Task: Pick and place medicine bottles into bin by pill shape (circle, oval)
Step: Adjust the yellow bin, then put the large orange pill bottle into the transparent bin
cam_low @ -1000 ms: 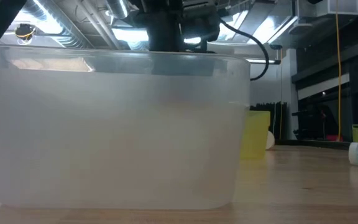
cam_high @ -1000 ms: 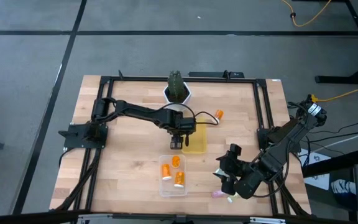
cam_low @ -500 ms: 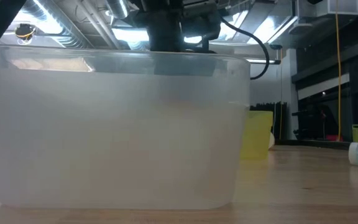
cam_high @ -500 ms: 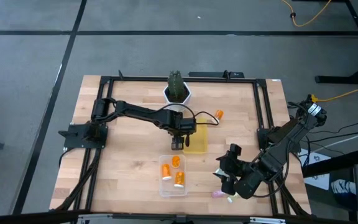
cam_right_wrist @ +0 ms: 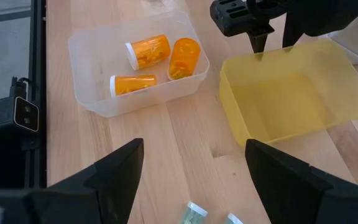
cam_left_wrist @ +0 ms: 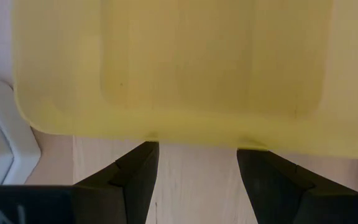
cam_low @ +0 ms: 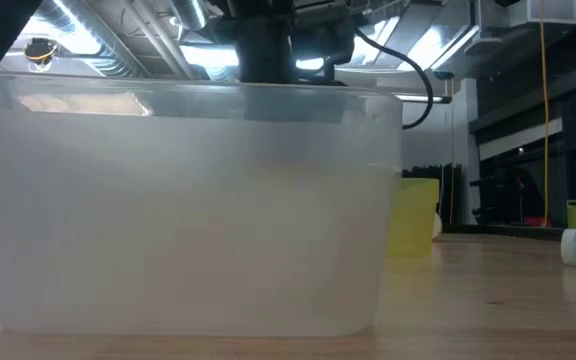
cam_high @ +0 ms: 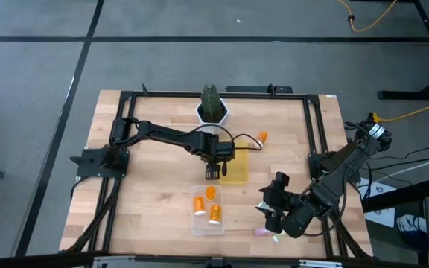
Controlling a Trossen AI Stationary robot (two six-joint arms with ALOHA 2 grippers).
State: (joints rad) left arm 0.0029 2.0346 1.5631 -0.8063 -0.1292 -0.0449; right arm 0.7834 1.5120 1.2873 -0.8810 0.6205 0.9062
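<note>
Three orange medicine bottles [cam_right_wrist: 149,48] already lie in the clear bin [cam_right_wrist: 92,106]; one more orange bottle [cam_high: 263,137] sits past the yellow bin [cam_right_wrist: 278,99] on its far side, and a few pale vials [cam_right_wrist: 193,213] lie near the right gripper [cam_right_wrist: 194,171], well apart from the yellow bin. My left gripper [cam_left_wrist: 197,168] hangs at the yellow bin's edge, fingers spread, gripping nothing. The yellow bin looks empty. For the next pick I'd judge I should lift clear of the rim first, then come straight down on a lying bottle across its body. The right gripper is spread wide too, holding nothing. Pill shapes I can't make out from here.
</note>
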